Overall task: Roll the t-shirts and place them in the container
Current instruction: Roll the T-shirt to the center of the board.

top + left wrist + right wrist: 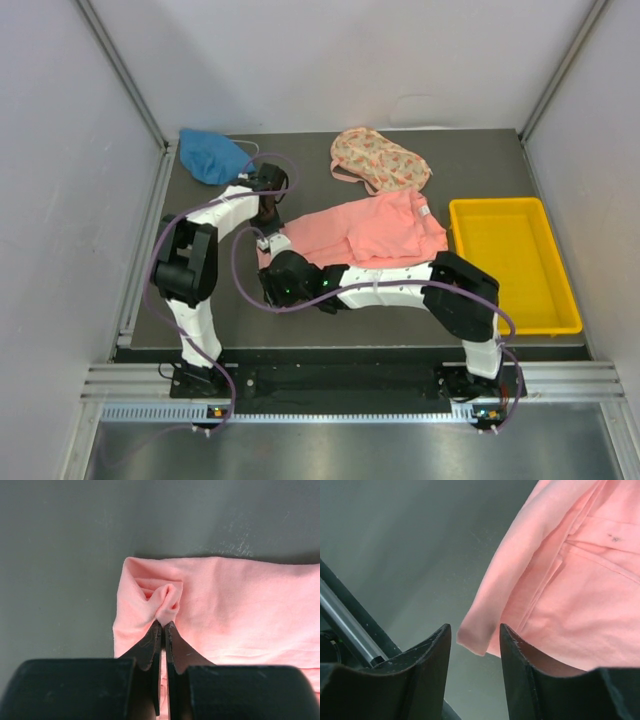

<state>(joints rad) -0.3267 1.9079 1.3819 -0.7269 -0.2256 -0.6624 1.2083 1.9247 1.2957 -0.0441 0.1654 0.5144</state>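
T-shirt [390, 228] in pink lies lengthwise left-right, neck toward yellow tray [510, 265].

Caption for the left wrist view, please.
Left gripper pinching a corner fold of the pink t-shirt on the grey table.

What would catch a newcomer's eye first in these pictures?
The salmon-pink t-shirt lying mid-table, its corner pinched by the shut left end effector while the right end effector stands open at its edge. Then the yellow tray at the right, and the blue t-shirt and floral t-shirt bunched along the far edge.
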